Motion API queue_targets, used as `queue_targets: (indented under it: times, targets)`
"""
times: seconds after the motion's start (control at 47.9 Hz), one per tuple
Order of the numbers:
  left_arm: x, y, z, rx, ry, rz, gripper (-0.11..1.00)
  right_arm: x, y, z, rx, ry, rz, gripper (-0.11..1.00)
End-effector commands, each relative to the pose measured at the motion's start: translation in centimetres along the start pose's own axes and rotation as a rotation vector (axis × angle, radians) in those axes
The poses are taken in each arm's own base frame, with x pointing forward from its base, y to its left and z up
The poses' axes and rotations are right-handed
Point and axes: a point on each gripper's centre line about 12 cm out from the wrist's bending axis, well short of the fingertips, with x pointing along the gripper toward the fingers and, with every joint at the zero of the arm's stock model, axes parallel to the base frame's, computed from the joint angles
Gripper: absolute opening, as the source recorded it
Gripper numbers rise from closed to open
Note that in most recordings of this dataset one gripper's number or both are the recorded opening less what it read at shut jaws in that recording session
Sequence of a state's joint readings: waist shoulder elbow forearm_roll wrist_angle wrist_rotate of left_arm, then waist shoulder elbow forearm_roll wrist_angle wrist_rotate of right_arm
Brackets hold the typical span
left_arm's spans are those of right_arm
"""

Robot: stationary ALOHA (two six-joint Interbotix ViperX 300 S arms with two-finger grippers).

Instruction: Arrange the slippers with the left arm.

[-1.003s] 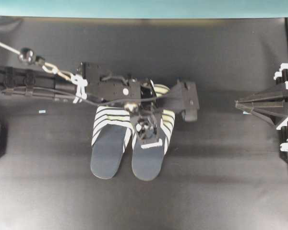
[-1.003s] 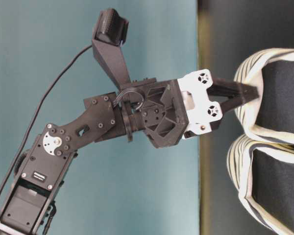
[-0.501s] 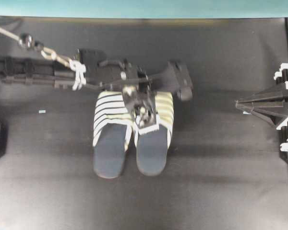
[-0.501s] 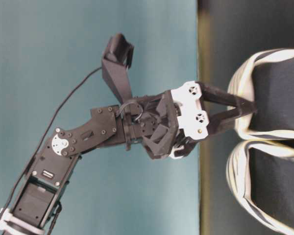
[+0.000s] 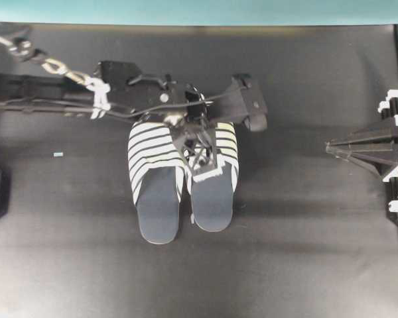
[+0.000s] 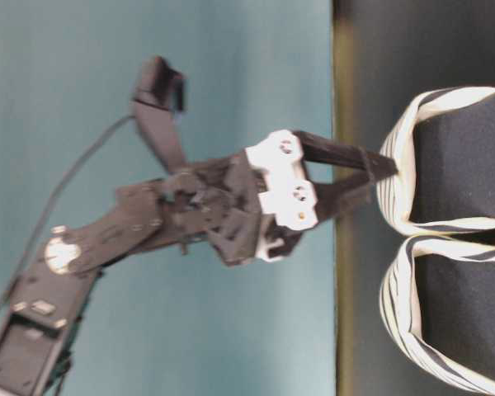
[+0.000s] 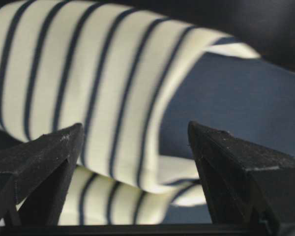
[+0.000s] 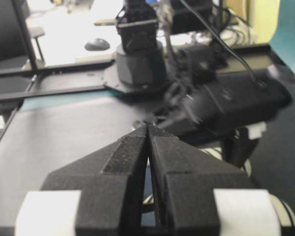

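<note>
Left gripper (image 5: 198, 149) sits over the striped uppers of the slippers (image 5: 182, 179), fingers (image 7: 39, 162) spread wide with nothing between them — the wrist view shows striped fabric below the gap, not pinched. Right gripper (image 5: 338, 147) is parked well off at 3 o'clock, fingers (image 8: 132, 167) pressed together, empty.

The pair lies side by side near table centre in the overhead view, touching or very nearly so along the inner edges. Long axes run 12–6: striped toe ends at 12 o'clock under the arm, open navy heels at 6. The left slipper (image 5: 156, 189) sits slightly further toward 6 than the right slipper (image 5: 215, 182), so the heels aren't quite flush.

Risks, as I judge them:
- The open fingers are low over the right upper — a sideways pull-out could snag the fabric and drag that slipper out of parallel.
- Descending again with the tips this wide could push both uppers and split the pair.
- Fabric is soft; a nudge at the toe likely pivots a slipper rather than sliding it straight.

A straight lift looks safest.
</note>
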State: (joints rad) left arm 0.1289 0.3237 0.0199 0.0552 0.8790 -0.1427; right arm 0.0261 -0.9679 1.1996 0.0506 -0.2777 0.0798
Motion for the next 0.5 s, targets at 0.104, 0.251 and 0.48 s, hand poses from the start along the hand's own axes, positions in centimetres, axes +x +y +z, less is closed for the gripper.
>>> queue_targets:
  times: [0.104,0.251,0.48]
  targets:
    - [-5.5,-2.0,1.2,0.044,-0.128,-0.03,0.82,0.1,0.1,0.2,0.008,-0.009,0.003,0.0]
    - [-10.0,-2.9,1.0,0.099,-0.214,-0.048,0.82,0.1,0.1,0.2,0.008,-0.007,0.003,0.0]
    - [-14.7,-3.3,-2.5,0.145,-0.272,-0.068,0.82,0.1,0.1,0.2,0.008,-0.006,0.003,0.0]
